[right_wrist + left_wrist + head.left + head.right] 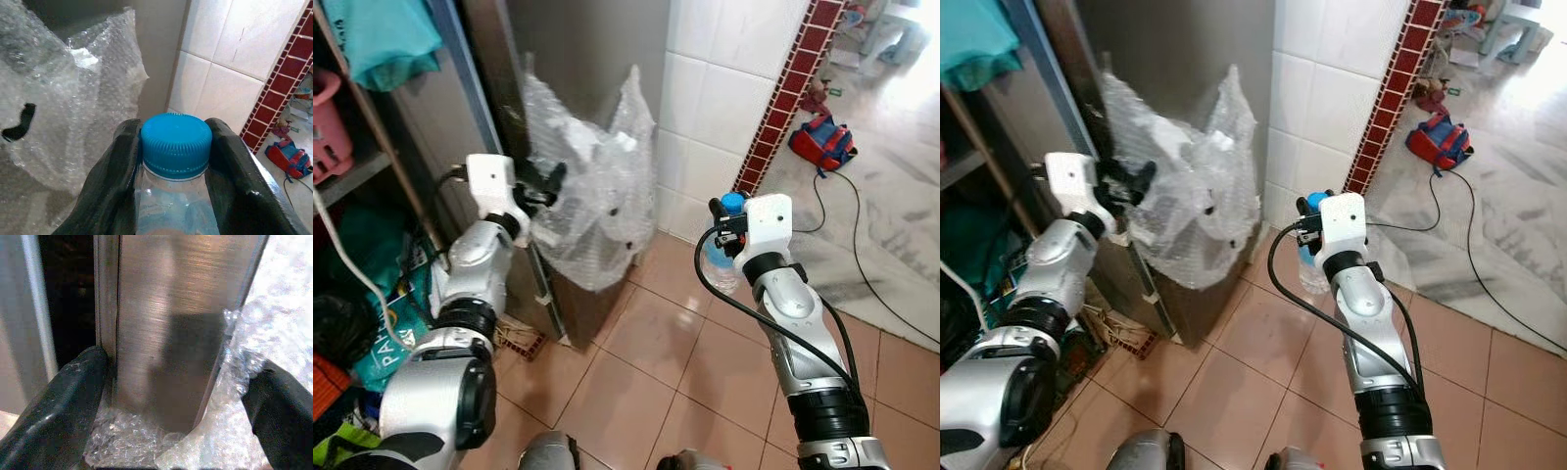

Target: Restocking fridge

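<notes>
Here the right gripper [176, 161] clamps a blue-capped bottle [722, 259] (upright), while the left gripper [171, 401], fingers spread, straddles the fridge door's [171, 323] edge

The left gripper [548, 186] is at the edge of the steel fridge [573, 59], against the bubble wrap [592, 196]. The right gripper [724, 227] holds a clear bottle [722, 266] with blue cap above the tiled floor [646, 372].

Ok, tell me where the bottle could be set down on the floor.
Bare tiles lie between the bubble-wrapped fridge and the white tiled wall, under the right gripper clamping the bottle. Crowded: bags by the shelves, and the cable across the marble floor.
</notes>
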Available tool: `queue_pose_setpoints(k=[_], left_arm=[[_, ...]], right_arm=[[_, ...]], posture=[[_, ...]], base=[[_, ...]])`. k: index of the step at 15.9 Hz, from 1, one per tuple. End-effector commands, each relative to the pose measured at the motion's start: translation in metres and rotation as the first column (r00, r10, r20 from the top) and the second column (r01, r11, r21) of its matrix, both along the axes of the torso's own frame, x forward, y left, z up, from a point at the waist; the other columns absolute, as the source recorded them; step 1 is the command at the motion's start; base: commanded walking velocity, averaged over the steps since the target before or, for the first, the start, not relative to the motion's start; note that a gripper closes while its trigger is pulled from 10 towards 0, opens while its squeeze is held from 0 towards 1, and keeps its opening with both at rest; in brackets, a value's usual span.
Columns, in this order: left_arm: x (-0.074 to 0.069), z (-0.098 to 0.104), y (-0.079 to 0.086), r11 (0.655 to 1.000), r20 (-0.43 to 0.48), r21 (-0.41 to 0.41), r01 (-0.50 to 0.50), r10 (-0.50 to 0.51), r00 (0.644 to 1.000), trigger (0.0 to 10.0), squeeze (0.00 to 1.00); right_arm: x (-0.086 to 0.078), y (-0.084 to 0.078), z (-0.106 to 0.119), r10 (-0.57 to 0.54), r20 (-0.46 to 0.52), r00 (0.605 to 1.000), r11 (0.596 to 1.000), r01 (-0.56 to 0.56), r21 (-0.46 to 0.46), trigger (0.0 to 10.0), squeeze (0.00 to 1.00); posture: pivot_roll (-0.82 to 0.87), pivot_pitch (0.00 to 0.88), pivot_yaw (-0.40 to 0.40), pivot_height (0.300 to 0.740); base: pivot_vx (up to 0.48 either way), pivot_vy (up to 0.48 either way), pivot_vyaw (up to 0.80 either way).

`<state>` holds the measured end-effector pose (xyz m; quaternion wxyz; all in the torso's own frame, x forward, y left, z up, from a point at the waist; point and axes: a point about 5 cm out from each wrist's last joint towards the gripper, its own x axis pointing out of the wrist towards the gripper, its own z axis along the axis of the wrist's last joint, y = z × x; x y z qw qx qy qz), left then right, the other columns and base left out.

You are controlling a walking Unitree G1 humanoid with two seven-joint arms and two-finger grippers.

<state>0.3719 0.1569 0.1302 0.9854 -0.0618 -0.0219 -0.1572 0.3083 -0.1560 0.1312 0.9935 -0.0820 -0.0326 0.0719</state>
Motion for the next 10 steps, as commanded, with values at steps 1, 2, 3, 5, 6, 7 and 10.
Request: queue_pose_setpoints(k=[1,2,3,5,6,7,10], left_arm=[[-0.006,-0.018,-0.023,0.993,-0.084,0.036,0.109,-0.106,0.991,10.0,0.00],[-0.010,-0.021,-0.038,0.984,-0.079,0.027,0.174,-0.172,0.982,10.0,0.00],[-0.013,-0.023,-0.047,0.975,-0.068,0.029,0.221,-0.218,0.974,10.0,0.00],[-0.016,-0.024,-0.055,0.969,-0.061,0.020,0.245,-0.244,0.968,10.0,0.00],[-0.016,-0.025,-0.058,0.967,-0.059,0.017,0.254,-0.253,0.966,10.0,0.00],[-0.018,-0.025,-0.063,0.961,-0.053,0.020,0.277,-0.276,0.960,10.0,0.00],[-0.018,-0.023,-0.065,0.952,-0.044,0.057,0.301,-0.299,0.953,10.0,0.00]], right_arm=[[0.002,0.000,0.012,-0.010,0.050,0.999,1.000,0.011,-0.014,10.0,0.00],[0.002,-0.004,0.010,-0.051,0.042,0.998,0.998,0.052,-0.029,10.0,0.00],[0.002,-0.006,0.008,-0.066,0.037,0.997,0.997,0.067,-0.028,10.0,0.00],[0.001,-0.007,0.007,-0.067,0.033,0.997,0.997,0.068,-0.033,10.0,0.00],[0.000,-0.007,0.006,-0.069,0.032,0.997,0.997,0.070,-0.038,10.0,0.00],[-0.001,-0.006,0.004,-0.079,0.028,0.996,0.996,0.080,-0.048,10.0,0.00],[-0.004,-0.012,-0.003,-0.149,0.008,0.989,0.985,0.149,-0.084,10.0,0.00]], posture=[[-0.04,0.038,-0.013,0.740],[-0.04,0.036,-0.016,0.740],[-0.04,0.036,-0.016,0.740],[-0.04,0.034,-0.018,0.740],[-0.04,0.032,-0.018,0.740],[-0.04,0.031,-0.019,0.740],[-0.04,0.023,-0.023,0.740]], base=[[0.000,0.000,0.00],[0.000,0.000,-0.80],[0.000,0.000,-0.80],[0.000,0.000,-0.80],[0.000,0.000,-0.80],[0.255,0.000,-0.80],[0.293,0.000,-0.53]])
